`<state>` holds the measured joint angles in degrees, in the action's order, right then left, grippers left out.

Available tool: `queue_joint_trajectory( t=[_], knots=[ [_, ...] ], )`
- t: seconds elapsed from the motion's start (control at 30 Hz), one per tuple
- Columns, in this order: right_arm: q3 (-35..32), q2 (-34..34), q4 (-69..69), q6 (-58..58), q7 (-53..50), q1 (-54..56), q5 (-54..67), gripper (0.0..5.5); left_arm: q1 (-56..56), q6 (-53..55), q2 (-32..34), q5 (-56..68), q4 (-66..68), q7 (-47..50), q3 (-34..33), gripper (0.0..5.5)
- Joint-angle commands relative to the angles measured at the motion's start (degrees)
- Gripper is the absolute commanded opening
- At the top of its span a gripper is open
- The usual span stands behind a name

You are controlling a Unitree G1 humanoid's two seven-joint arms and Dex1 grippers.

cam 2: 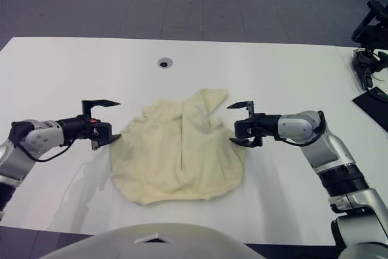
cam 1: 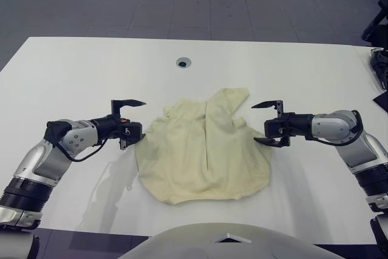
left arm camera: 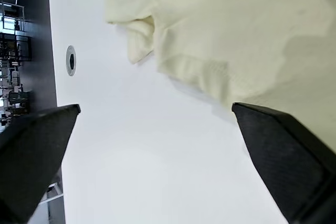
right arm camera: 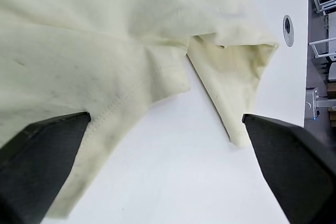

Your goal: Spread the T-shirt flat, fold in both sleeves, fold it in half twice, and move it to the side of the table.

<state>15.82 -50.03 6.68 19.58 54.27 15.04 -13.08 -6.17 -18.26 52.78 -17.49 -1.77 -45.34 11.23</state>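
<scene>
A pale yellow T-shirt (cam 1: 203, 150) lies crumpled in a rounded heap at the middle of the white table (cam 1: 73, 71), one sleeve sticking out toward the far side. My left gripper (cam 1: 134, 123) hangs open just off the shirt's left edge, holding nothing. My right gripper (cam 1: 264, 123) stands open at the shirt's right edge, one finger close to the cloth. The left wrist view shows the T-shirt (left arm camera: 236, 30) hem and a folded sleeve ahead of its fingers (left arm camera: 283, 161). The right wrist view shows the T-shirt (right arm camera: 94, 40) body and a sleeve tip between the spread fingers (right arm camera: 37, 156).
A small round cable hole (cam 1: 183, 62) sits in the table beyond the shirt. Dark cables and gear (cam 2: 367, 68) lie at the table's far right corner. Bare white tabletop lies on both sides of the shirt.
</scene>
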Motion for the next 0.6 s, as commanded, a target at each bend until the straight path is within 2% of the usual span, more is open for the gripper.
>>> queue_joint_trajectory(
  t=[0.03, 0.23, 0.43, 0.6],
  knots=[
    [2.10, -0.72, 1.96, -0.81, 1.31, -2.71, -2.38, 5.40, 1.02, -0.19, -0.21, -3.54, 2.15, -0.26, 2.76, 5.38],
    [1.35, -2.31, 3.07, -1.28, 1.86, -4.09, -1.73, 5.40, 2.80, -1.28, 1.19, -7.68, 5.91, 3.51, 3.38, 5.38],
    [-1.12, -7.18, 4.15, -1.24, 2.40, -8.60, 0.11, 5.40, 9.53, 0.26, 5.54, -3.90, 1.35, 3.86, -3.38, 5.38],
    [-4.97, -12.81, -7.17, -3.61, 5.76, -18.81, 7.51, 5.40, 22.70, 4.70, 8.40, 2.60, -9.70, -0.37, -9.40, 5.38]
  ],
)
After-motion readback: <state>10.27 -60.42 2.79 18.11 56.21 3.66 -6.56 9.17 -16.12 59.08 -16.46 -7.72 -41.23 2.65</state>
